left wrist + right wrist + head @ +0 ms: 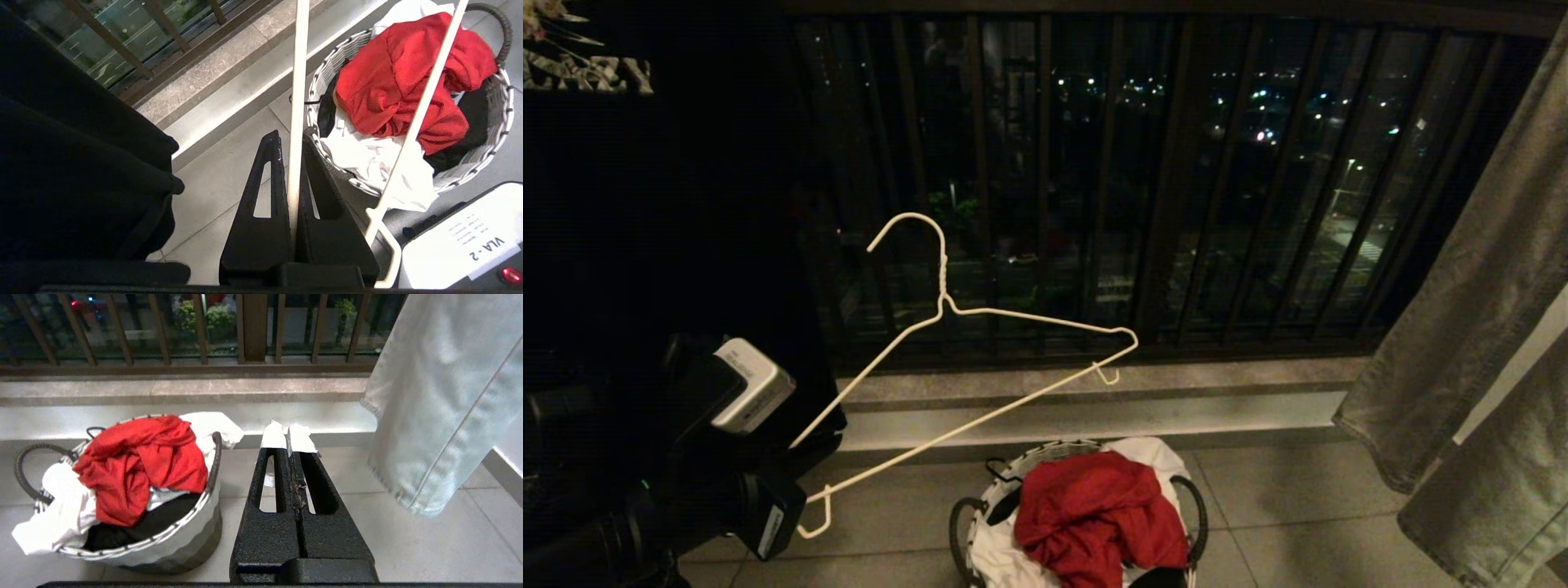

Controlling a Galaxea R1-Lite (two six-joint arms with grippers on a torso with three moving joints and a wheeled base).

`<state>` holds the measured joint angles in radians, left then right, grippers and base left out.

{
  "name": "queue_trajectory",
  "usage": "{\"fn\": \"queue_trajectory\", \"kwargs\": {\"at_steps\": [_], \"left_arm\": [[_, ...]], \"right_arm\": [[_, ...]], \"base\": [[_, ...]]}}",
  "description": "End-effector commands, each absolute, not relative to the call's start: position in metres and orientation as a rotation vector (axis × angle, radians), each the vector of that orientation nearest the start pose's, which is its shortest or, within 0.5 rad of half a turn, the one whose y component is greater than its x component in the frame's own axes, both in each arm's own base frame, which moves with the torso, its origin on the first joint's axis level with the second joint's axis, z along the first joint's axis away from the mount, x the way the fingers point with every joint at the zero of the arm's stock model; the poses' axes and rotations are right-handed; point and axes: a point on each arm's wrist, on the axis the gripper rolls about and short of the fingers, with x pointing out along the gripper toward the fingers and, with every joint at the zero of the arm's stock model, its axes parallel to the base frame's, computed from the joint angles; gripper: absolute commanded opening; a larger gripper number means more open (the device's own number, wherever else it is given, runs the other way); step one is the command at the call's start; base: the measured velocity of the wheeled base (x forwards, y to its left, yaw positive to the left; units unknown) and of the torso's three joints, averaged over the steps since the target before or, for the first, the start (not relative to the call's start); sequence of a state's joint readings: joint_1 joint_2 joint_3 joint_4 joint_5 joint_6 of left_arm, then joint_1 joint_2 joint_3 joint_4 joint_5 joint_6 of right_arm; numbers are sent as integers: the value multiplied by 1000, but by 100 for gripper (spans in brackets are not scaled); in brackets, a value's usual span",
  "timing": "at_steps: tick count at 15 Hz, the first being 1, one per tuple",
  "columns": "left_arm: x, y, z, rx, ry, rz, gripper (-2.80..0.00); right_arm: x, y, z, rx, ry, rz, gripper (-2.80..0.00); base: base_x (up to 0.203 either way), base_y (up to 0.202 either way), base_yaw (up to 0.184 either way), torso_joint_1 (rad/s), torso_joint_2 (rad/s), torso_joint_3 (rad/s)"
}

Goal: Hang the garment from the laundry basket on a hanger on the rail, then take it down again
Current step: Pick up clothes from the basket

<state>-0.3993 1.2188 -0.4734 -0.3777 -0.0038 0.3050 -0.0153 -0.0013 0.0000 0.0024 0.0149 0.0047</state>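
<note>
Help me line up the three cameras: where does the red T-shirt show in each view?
Head view: red T-shirt at bottom centre, heaped in the laundry basket.
Left wrist view: upper right, behind the hanger wire.
Right wrist view: left of centre, in the basket.
Shared landmark: the balcony railing.

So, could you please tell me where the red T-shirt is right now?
The red T-shirt lies crumpled on top of the laundry basket, low in the head view's centre, on the tiled floor before the railing, over white clothing.
</note>
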Motion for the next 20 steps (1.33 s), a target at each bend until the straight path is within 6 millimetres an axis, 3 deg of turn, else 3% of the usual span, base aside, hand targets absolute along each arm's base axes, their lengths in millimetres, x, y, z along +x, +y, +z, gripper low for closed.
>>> {"fn": "queue_trajectory", "kwargs": {"at_steps": [1, 7, 13, 20], "left_arm": [[159, -67, 181, 372, 302, -451, -280], [152, -66, 176, 352, 316, -463, -280], [150, -66, 190, 270, 273, -454, -280], [150, -64, 177, 288, 332, -414, -280]], "right_arm": [[-23, 1, 75, 5, 0, 0, -280], [-23, 1, 75, 0, 0, 1, -280], [-23, 1, 75, -86, 4, 28, -280], [-23, 1, 75, -92, 6, 33, -280]], "base": [[0, 0, 0, -34, 159, 139], [0, 0, 0, -2, 31, 26], [0, 0, 0, 0, 0, 0], [0, 0, 0, 0, 0, 0]]}}
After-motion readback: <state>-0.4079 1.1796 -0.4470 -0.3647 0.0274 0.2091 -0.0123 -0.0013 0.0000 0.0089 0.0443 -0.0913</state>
